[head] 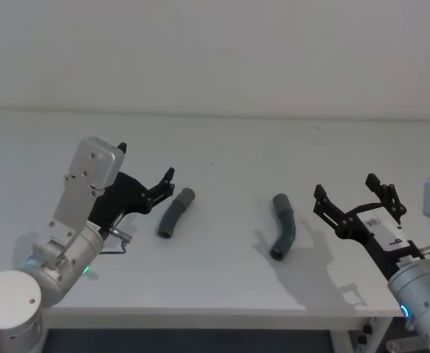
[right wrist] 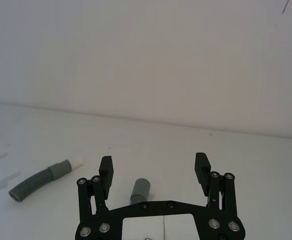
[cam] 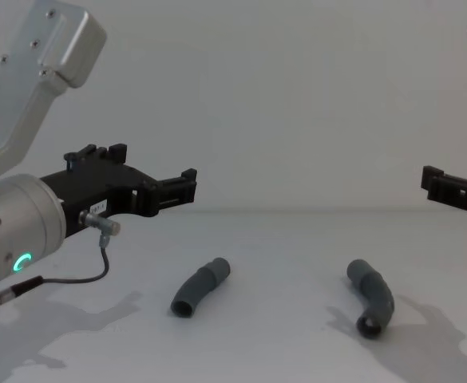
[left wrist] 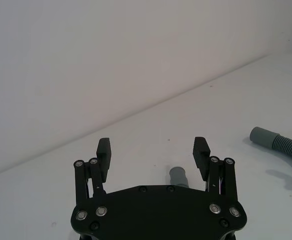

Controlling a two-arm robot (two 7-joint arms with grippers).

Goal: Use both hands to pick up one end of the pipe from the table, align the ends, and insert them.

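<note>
Head view: both pieces lie flat on the white table (head: 222,140), well apart. The left pipe piece (head: 176,212) is just beside the left gripper (head: 147,163), and the right pipe piece (head: 283,225) sits a bit off from the right gripper (head: 345,187). Both grippers are spread wide, holding nothing. Left wrist view: fingers wide, one round end of the left pipe piece peeks out between them, the other piece farther off. Right wrist view: same deal, wide fingers with an end of the right pipe piece between them. Chest view: both grippers hang above the table, clear of the pieces.
</note>
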